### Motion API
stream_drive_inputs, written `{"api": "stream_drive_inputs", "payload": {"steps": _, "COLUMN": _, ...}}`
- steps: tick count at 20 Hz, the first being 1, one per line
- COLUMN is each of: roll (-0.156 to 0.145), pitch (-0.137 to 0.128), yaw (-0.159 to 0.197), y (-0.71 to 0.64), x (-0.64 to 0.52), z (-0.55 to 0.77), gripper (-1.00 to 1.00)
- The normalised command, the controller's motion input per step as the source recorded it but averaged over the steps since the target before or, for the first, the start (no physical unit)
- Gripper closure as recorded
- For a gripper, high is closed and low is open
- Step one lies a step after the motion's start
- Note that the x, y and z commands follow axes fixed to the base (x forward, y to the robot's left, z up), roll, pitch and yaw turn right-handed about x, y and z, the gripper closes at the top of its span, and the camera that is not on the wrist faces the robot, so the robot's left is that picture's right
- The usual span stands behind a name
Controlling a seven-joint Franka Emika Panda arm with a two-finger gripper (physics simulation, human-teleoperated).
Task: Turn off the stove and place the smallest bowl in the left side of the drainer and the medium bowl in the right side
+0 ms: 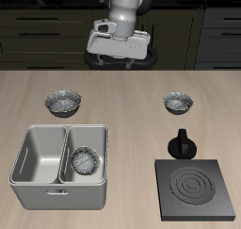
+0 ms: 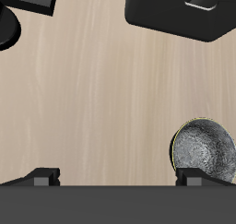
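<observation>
Gripper [image 1: 120,52] hangs above the table's back, fingers spread wide with nothing between them. Stove [image 1: 198,190] shows a dark coil, its knob [image 1: 180,144] just behind it. Smallest bowl [image 1: 85,162] lies in the drainer [image 1: 38,181] compartment nearer the stove. Medium bowl [image 1: 178,103] sits behind the knob, and 1 wider bowl [image 1: 64,103] sits behind the drainer.

Dark-coiled stove [image 1: 196,189] near the front edge, knob [image 1: 180,144] behind. Drainer [image 1: 38,177] holding one crinkled bowl [image 1: 85,161]. Medium bowl [image 1: 177,103] upright behind the knob.
</observation>
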Motion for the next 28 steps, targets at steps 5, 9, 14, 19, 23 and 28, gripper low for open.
{"api": "stream_drive_inputs", "payload": {"steps": 5, "roll": 0.032, "pitch": -0.012, "yaw": 0.02, "y": 0.01, "x": -0.04, "z": 0.08, "gripper": -1.0}}
{"api": "stream_drive_inputs", "payload": {"steps": 9, "roll": -0.007, "pitch": -0.009, "yaw": -0.017, "y": 0.05, "x": -0.01, "z": 0.04, "gripper": -1.0}}
{"api": "stream_drive_inputs", "payload": {"steps": 14, "roll": 0.025, "pitch": 0.004, "yaw": 0.0, "y": 0.03, "x": -0.04, "z": -0.01, "gripper": -1.0}}
{"api": "stream_drive_inputs", "payload": {"steps": 19, "roll": 0.022, "pitch": 0.001, "yaw": -0.012, "y": 0.16, "x": -0.05, "z": -0.01, "gripper": -1.0}}
{"api": "stream_drive_inputs", "payload": {"steps": 23, "roll": 0.033, "pitch": 0.004, "yaw": -0.004, "y": 0.23, "x": -0.05, "z": -0.02, "gripper": -1.0}}
{"api": "stream_drive_inputs", "payload": {"steps": 28, "roll": 0.04, "pitch": 0.006, "yaw": -0.03, "y": 0.34, "x": -0.03, "z": -0.01, "gripper": -1.0}}
